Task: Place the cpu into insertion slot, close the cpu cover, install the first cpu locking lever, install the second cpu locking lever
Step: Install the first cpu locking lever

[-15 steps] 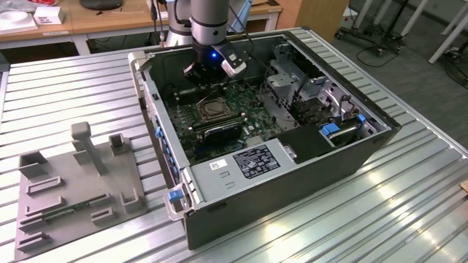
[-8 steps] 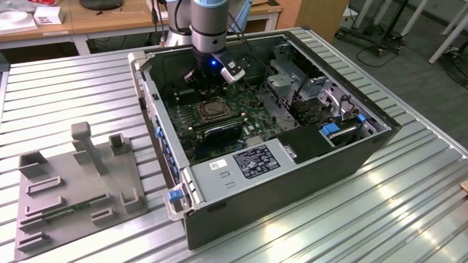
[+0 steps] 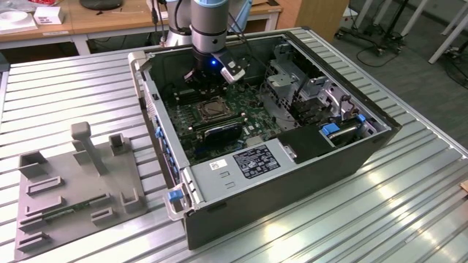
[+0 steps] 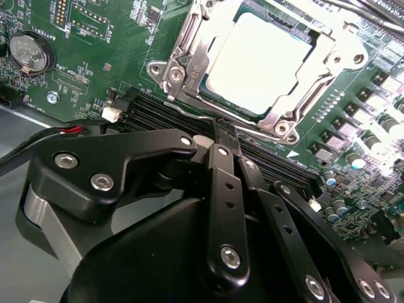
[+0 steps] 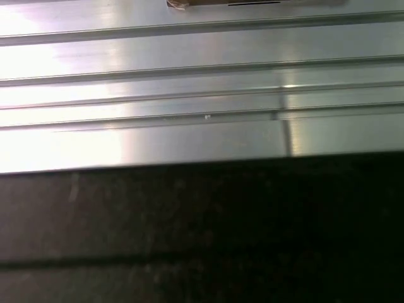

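**Below the pincer (image 3: 207,82), a covered socket**

In the exterior view the pincer hangs inside the open computer case (image 3: 365,148), low over the green motherboard (image 3: 249,118). The insertion slot (image 3: 212,109) lies just ahead of its tips and a little lower, apart from them.

In the second wrist view the pincer (image 4: 222,140) is clenched. Its fingers are pressed together with nothing seen between them, and the tips are poised above the black memory slots (image 4: 158,113). A thin locking lever (image 4: 202,115) runs along the socket edge nearest the tips; whether it is hooked down cannot be told.

The step in hand looks like lever work. To do it well, the closed tips should bear on the lever rod alone. The push should be slow and steady, keeping clear of the chip face, the frame and the memory slots.

Just beyond the tips sits the cpu (image 4: 262,60), a small square with a flat, pale, glaring face, lying level in its socket. The cpu cover (image 4: 189,50), a silver frame, lies down around it, with the chip showing through its window.

In the first wrist view a ribbed metal table (image 5: 202,82) borders a dark band (image 5: 202,227) that I cannot identify.
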`<state>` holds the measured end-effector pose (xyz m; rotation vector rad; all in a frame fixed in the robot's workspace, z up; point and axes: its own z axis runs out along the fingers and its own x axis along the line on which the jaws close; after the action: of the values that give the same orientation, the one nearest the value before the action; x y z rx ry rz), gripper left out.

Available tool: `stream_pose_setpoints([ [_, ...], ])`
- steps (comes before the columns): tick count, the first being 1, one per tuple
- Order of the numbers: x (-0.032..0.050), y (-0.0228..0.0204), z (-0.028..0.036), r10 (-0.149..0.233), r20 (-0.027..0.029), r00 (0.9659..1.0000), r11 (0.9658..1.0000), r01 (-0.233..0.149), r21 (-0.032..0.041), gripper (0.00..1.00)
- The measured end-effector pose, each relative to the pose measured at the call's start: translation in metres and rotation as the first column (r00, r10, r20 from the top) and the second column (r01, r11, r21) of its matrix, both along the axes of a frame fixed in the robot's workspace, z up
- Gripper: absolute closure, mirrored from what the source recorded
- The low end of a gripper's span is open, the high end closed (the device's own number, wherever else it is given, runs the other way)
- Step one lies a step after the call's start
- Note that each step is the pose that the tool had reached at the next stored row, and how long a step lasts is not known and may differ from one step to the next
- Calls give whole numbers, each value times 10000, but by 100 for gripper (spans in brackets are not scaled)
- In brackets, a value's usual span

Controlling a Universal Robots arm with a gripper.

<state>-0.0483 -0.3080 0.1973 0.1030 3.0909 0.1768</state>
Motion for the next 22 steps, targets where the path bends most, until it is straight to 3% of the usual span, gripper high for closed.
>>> stream_pose_setpoints([
  [18,59,0,3,0,-1,10000,10000,0,-2,89],
  [22,58,0,43,0,-1,10000,10000,0,-1,89],
])
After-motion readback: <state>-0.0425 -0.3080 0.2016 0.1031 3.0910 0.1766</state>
